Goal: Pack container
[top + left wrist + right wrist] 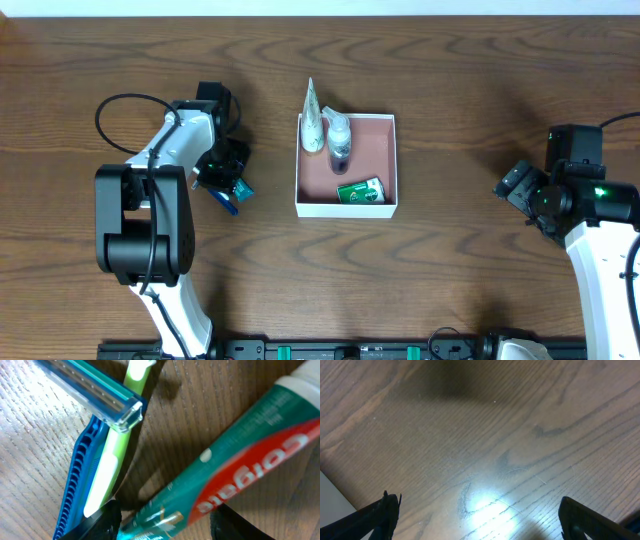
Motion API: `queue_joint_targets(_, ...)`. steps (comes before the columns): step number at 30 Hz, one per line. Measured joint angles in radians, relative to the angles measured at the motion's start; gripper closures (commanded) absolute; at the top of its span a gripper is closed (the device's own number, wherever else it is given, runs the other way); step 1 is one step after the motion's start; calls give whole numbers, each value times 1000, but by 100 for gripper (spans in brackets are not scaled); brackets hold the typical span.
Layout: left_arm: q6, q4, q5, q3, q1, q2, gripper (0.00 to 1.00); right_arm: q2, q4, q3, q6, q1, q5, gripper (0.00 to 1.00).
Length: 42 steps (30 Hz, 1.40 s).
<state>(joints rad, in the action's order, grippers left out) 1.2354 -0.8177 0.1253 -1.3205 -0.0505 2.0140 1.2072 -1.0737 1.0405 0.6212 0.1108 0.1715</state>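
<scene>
The container (347, 207) is a shallow white-walled box with a pink-brown inside, at the table's middle. In it are a white tube (312, 116), a clear bottle (340, 140) and a green packet (360, 190). My left gripper (224, 176) is low over the table, left of the container. In the left wrist view its fingers (162, 522) are closing on either side of the tail end of a green and red toothpaste tube (235, 475). A blue razor (85, 455) and a green toothbrush (112, 455) lie right beside it. My right gripper (479, 515) is open and empty over bare wood at the far right (527, 197).
The blue razor also shows in the overhead view (236, 190), touching the left gripper's tip. The wooden table (450, 280) runs out to every side. A black rail lies along the front edge (330, 350).
</scene>
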Motion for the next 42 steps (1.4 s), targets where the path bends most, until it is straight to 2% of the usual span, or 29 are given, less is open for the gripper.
queue_joint_targets(3,-1,12,-2,1,0,0,57,0,0,0,0,0,0,1)
queue_joint_targets(8,3,41,-2,2,0,0,73,0,0,0,0,0,0,1)
queue_joint_targets(17,5,41,3,2,14,0,73,0,0,0,0,0,0,1)
queue_joint_targets(23,-41,40,6,1,53,-3,73,0,0,0,0,0,0,1)
queue_joint_targets(29,-162,40,6,-45,81,-39,73,0,0,0,0,0,0,1)
queue_joint_targets(42,-500,40,3,-346,62,-124,73,0,0,0,0,0,0,1)
